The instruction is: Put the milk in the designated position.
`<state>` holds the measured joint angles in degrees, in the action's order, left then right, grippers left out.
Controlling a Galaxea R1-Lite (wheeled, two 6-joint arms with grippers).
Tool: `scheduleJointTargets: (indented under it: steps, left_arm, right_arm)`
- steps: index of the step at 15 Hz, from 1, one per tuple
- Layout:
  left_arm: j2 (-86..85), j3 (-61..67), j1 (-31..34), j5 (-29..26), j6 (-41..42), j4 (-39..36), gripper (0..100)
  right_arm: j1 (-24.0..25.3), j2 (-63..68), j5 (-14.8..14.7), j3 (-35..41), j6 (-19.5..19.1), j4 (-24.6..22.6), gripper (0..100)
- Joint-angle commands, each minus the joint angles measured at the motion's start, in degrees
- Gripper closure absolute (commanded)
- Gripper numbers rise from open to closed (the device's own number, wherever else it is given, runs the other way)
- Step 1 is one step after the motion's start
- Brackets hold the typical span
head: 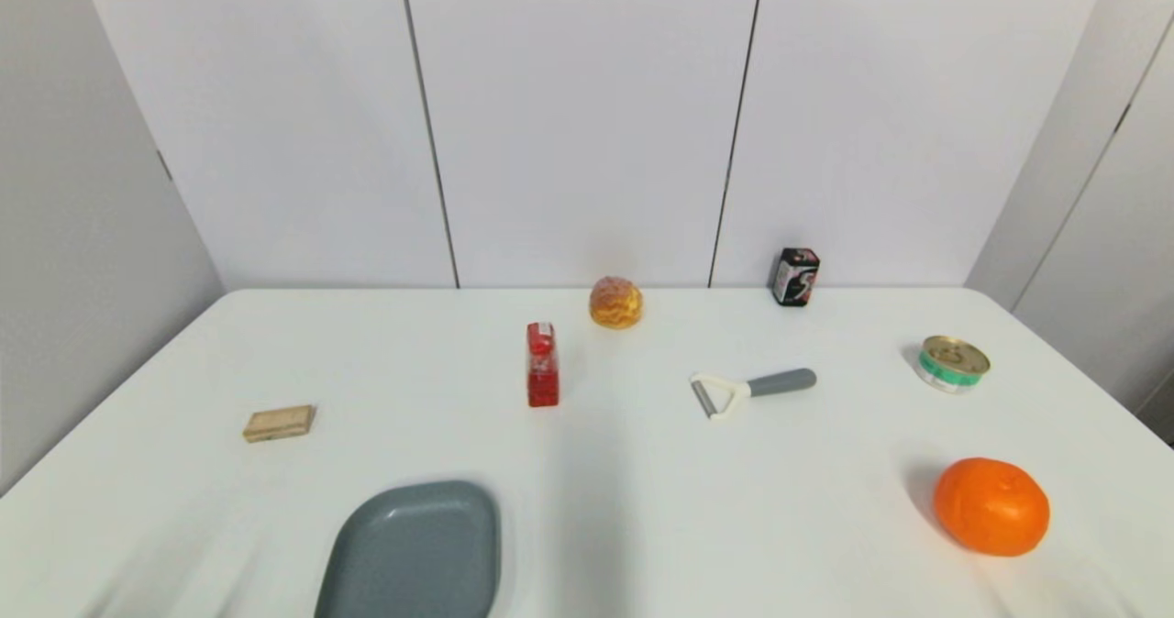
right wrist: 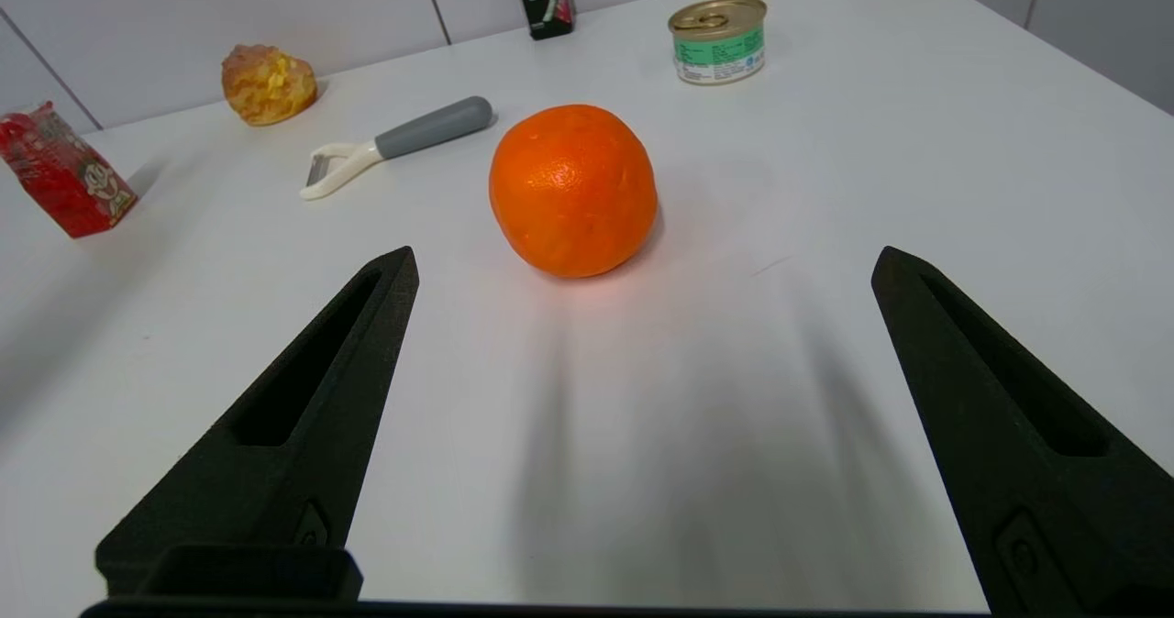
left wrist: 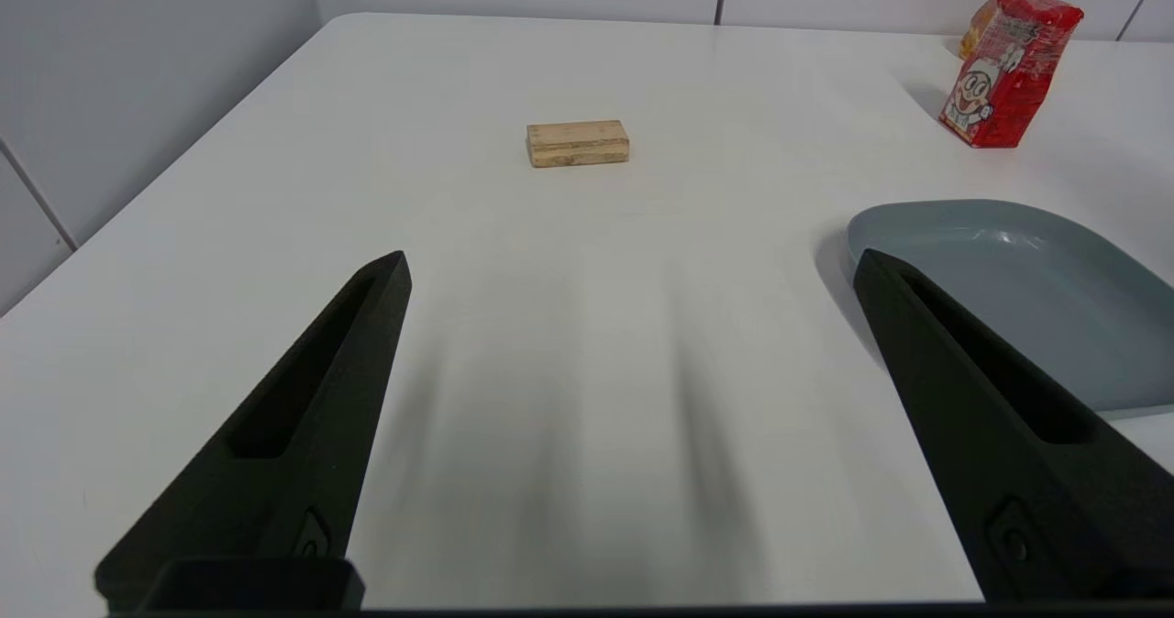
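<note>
I see the milk [head: 542, 364] upright mid-table, slightly left of centre: small red carton, narrow side toward the head cam, folded top, glossy wrap. Left wrist cam shows its front [left wrist: 1007, 66]: cartoon child's face, white and red; the text on it is too small to read. Nothing touches it.

Bread puff [head: 615, 303] sits just far-right of it. Grey plate [head: 415, 554] is near-left of it at the near edge, wood block [head: 279, 423] well left. Peeler [head: 750, 390] lies right of the milk, grey handle pointing right. Black box [head: 794, 276] at the far edge reads "5". Tin can [head: 952, 363] far right, green label, pull-tab lid, print unreadable. Orange [head: 991, 506] near right.

Left gripper [left wrist: 633, 270] wide open over bare table, near-left, holding nothing. Right gripper [right wrist: 642, 265] wide open too, near-right, orange just ahead of it.
</note>
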<state>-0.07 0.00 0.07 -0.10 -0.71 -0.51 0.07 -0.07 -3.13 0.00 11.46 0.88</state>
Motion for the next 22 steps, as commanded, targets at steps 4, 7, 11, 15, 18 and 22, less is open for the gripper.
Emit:
scheduleJointTargets:
  steps: [4, 7, 11, 15, 18, 22]
  left_arm:
    - [0.1, 0.0, 0.0, 0.0, -0.1, 0.0, 0]
    - [0.1, 0.0, 0.3, 0.0, -0.1, 0.1, 0]
    - [0.1, 0.0, 0.3, 0.0, -0.1, 0.1, 0]
    - [0.1, -0.2, 0.3, 0.1, 0.0, 0.3, 0]
    - [6.6, -6.1, 0.2, -0.3, 0.0, 0.3, 0]
    - [33.0, -26.5, -1.4, -0.4, 6.5, 0.8, 0]
  right_arm:
    - [0.0, 0.1, 0.0, 0.0, 0.1, 0.0, 0]
    - [0.0, 0.1, 0.0, 0.0, 0.1, 0.0, 0]
    - [0.0, 0.1, 0.0, 0.0, 0.1, 0.0, 0]
    - [0.0, 0.1, 0.0, 0.0, 0.1, 0.0, 0]
    - [0.0, 0.1, 0.0, 0.0, 0.1, 0.0, 0]
    - [0.0, 0.1, 0.0, 0.0, 0.1, 0.0, 0]
